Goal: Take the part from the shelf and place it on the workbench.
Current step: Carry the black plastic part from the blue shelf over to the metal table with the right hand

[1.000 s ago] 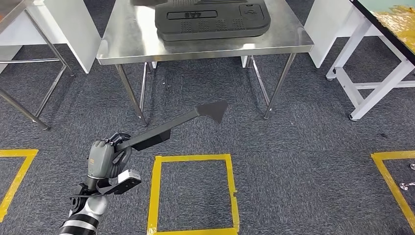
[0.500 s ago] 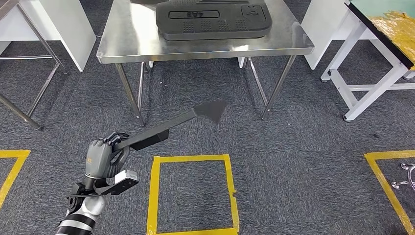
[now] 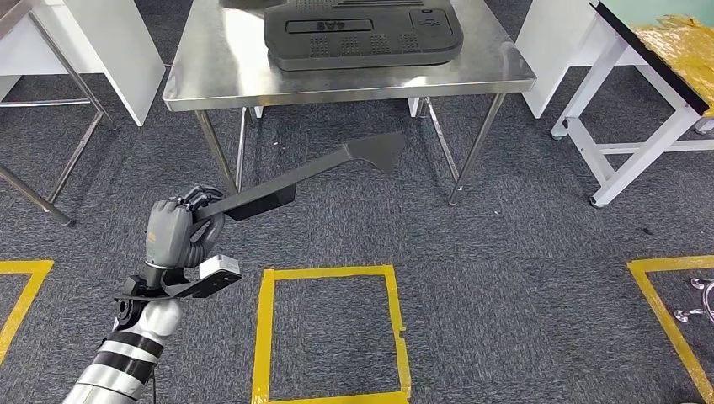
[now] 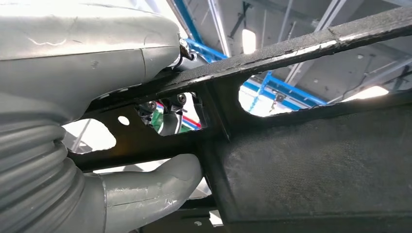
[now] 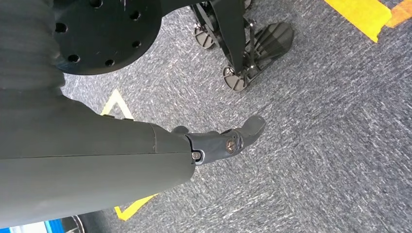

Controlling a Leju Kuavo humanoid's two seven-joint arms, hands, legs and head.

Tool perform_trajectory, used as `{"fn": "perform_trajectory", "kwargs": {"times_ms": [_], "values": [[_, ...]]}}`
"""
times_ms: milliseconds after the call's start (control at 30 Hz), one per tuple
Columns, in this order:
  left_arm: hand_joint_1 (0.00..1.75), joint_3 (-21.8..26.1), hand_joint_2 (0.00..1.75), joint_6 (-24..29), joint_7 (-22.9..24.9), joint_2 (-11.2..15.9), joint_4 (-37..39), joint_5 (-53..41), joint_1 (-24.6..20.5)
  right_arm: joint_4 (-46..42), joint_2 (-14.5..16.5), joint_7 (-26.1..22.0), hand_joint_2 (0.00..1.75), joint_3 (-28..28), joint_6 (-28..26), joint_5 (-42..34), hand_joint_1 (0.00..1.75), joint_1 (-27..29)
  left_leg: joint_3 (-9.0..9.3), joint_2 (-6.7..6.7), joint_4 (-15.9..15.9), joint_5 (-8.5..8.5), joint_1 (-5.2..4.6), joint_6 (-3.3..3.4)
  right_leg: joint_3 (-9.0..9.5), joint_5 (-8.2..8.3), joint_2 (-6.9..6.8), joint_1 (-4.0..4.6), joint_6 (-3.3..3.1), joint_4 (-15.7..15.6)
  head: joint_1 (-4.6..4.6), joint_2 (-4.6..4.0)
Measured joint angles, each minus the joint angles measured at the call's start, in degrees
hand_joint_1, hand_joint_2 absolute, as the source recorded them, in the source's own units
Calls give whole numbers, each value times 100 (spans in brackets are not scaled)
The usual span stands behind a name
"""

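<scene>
Left hand [image 3: 175, 232]: fingers are wrapped around one end of the part.
Part [image 3: 320, 168]: a long black bracket, held in the air above the carpet, its wide tip reaching below the workbench's front edge.
Workbench [image 3: 227, 63]: a black moulded panel [image 3: 362, 34] is carried on top.
Right hand [image 5: 228, 141]: hangs over the carpet, fingers extended, nothing held.

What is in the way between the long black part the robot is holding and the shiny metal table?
Nothing visible blocks the path. The left hand grips the long black flat-ended part over bare carpet in front of the shiny steel workbench. On the workbench, a large black moulded panel fills the middle, leaving bare steel along the near-left side.
</scene>
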Motion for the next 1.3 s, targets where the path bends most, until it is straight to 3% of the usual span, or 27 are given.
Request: {"fn": "perform_trajectory", "kwargs": {"times_ms": [233,767,1300], "values": [[175,-100,175,-2,31,44,20,-6,-141,0,-8,-5,175,12,10,38,0,-1,-3,2,-5,1,8,-1,-7,0,0,2,0,1,1,0],[175,-495,175,-45,445,99,338,-68,-1165,0,-25,-7,175,111,52,263,0,-4,-6,2,-5,4,10,-1,-7,1,-1,1,0,1,0,0],[175,-597,175,-31,520,135,623,-68,-1259,0,-25,28,175,156,60,336,0,-3,-6,2,-4,3,7,-1,-7,1,-1,0,0,0,1,0]]}}
